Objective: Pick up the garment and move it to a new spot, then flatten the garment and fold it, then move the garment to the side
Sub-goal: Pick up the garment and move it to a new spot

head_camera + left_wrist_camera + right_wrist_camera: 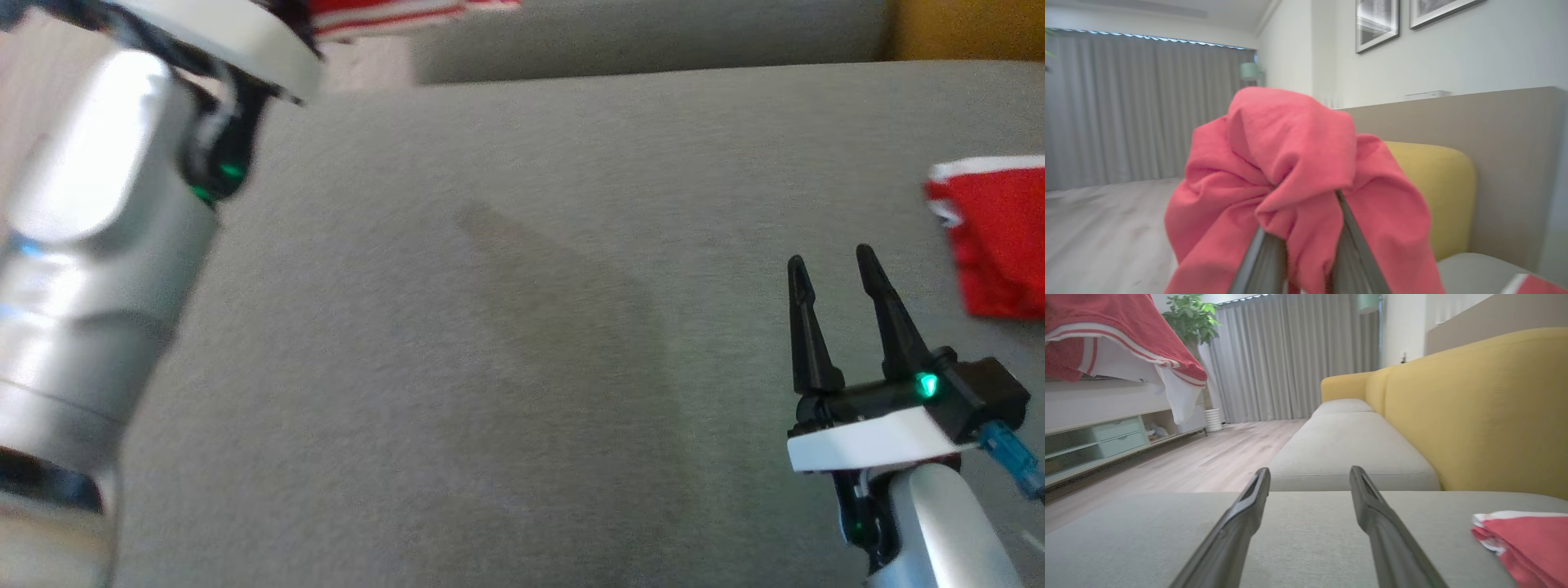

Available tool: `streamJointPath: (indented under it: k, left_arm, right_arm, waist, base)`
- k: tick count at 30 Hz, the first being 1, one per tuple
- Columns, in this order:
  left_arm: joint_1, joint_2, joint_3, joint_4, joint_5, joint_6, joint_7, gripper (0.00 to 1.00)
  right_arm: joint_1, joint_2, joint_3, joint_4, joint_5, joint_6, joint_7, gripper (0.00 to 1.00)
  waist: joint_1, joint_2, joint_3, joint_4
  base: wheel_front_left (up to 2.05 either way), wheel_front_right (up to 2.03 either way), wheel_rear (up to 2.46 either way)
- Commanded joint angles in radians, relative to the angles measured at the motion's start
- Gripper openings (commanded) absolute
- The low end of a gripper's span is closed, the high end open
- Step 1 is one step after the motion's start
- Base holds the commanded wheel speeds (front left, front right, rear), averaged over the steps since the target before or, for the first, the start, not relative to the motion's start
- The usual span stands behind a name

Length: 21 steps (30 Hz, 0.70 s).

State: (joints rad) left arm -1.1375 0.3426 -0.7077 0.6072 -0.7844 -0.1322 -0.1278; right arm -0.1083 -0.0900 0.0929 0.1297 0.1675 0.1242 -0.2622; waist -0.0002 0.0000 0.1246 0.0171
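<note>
The left gripper [1306,228] clamps one red-and-white garment [1290,139] aloft at the grey sofa cushion's [490,327] far left, while the right gripper [830,257] hovers wide open near a second, folded red garment [996,237].

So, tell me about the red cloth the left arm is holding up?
The garment is soft red fabric with white stripes and a white panel, crumpled and creased. The left gripper pinches a bunched fold between its two dark fingers and holds it up in the air; a loose white end hangs down. Nothing else seems to touch it.
</note>
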Motion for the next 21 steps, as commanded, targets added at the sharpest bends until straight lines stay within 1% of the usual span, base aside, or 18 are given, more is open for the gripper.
streamJointPath:
  k: [1,3,4,9,12,16,17,18,21]
  left_arm:
    - [-0.014,0.008,0.023,-0.047,-0.017,0.002,0.012,0.0]
    - [0.027,-0.011,0.011,-0.077,-0.038,0.003,0.022,0.0]
    - [0.076,-0.023,-0.012,-0.098,-0.038,0.006,0.023,0.0]
    - [0.208,-0.054,-0.064,-0.112,-0.005,0.036,-0.048,0.0]
    - [0.281,-0.075,-0.095,-0.085,0.026,0.051,-0.093,0.0]
    - [0.378,-0.113,-0.122,0.01,0.077,0.08,-0.127,0.0]
    - [0.401,-0.125,-0.123,0.04,0.084,0.082,-0.13,0.12]
    - [0.42,-0.133,-0.119,0.069,0.098,0.089,-0.132,1.0]
    - [0.471,-0.155,-0.069,0.08,0.163,0.121,-0.133,1.0]
  right_arm:
    - [-0.007,0.006,0.024,-0.035,0.007,0.007,0.0,1.0]
    - [0.003,0.012,0.021,-0.039,0.01,0.007,0.0,1.0]
    - [0.011,0.017,0.023,-0.042,0.012,0.007,0.0,1.0]
    - [0.021,0.026,0.038,-0.043,0.015,0.007,0.0,1.0]
    - [0.013,0.03,0.049,-0.043,0.017,0.007,0.0,1.0]
    - [0.0,0.035,0.055,-0.036,0.027,0.007,0.0,1.0]
    - [-0.002,0.036,0.058,-0.033,0.029,0.007,0.0,1.0]
    - [-0.005,0.037,0.061,-0.029,0.032,0.007,0.0,1.0]
    - [-0.008,0.038,0.071,-0.019,0.038,0.007,0.0,1.0]
  waist:
    - [0.0002,0.0,-0.082,-0.11]
    - [0.0002,0.0,-0.083,-0.143]
    - [0.0002,0.0,-0.081,-0.175]
    - [0.0002,0.0,-0.043,-0.243]
    - [0.0002,0.0,-0.004,-0.273]
    - [0.0002,0.0,0.041,-0.296]
    - [0.0002,0.0,0.05,-0.296]
    - [0.0002,0.0,0.055,-0.296]
    - [0.0002,0.0,0.063,-0.282]
  base:
    - [0.0,0.0,0.0]
    - [0.0,0.0,0.0]
    - [0.0,0.0,0.0]
    - [0.0,0.0,0.0]
    - [0.0,0.0,0.0]
    - [0.0,0.0,0.0]
    - [0.0,0.0,0.0]
    - [0.0,0.0,0.0]
    - [0.0,0.0,0.0]
